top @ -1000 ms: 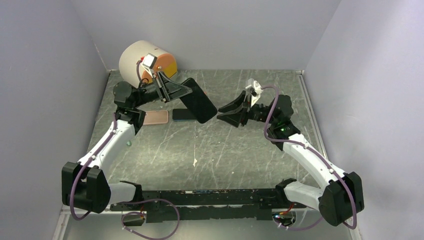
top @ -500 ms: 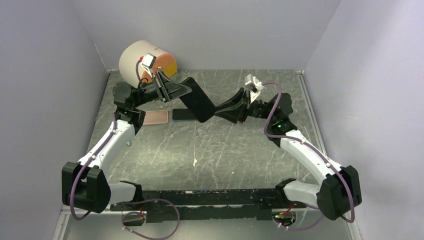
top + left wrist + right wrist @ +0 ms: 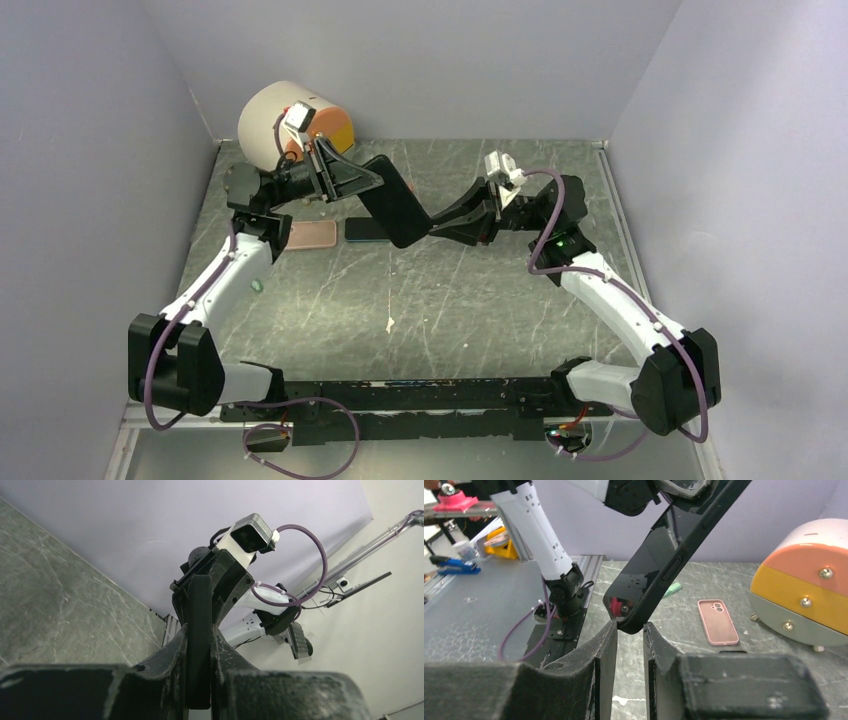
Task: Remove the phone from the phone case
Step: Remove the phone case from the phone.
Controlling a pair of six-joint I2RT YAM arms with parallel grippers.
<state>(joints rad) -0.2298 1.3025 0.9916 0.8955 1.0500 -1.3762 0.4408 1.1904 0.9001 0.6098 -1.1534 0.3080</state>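
Note:
A black phone in its black case (image 3: 397,210) hangs tilted in the air above the table. My left gripper (image 3: 372,181) is shut on its upper end; in the left wrist view the phone (image 3: 199,605) stands edge-on between the fingers of that gripper (image 3: 199,640). My right gripper (image 3: 436,227) is at the phone's lower corner. In the right wrist view that corner (image 3: 659,565) is pinched between the tips of the right gripper (image 3: 630,628), whose jaws stand nearly closed.
A pink phone case (image 3: 313,234) and a dark flat phone or case (image 3: 368,229) lie on the table under the left arm. A white, orange and yellow drum-shaped object (image 3: 290,120) stands at the back left. The enclosure's walls rise on three sides.
My right gripper has moved left up to the phone's lower corner and narrowed from open onto it. The left gripper has kept the phone raised, tilting it slightly.

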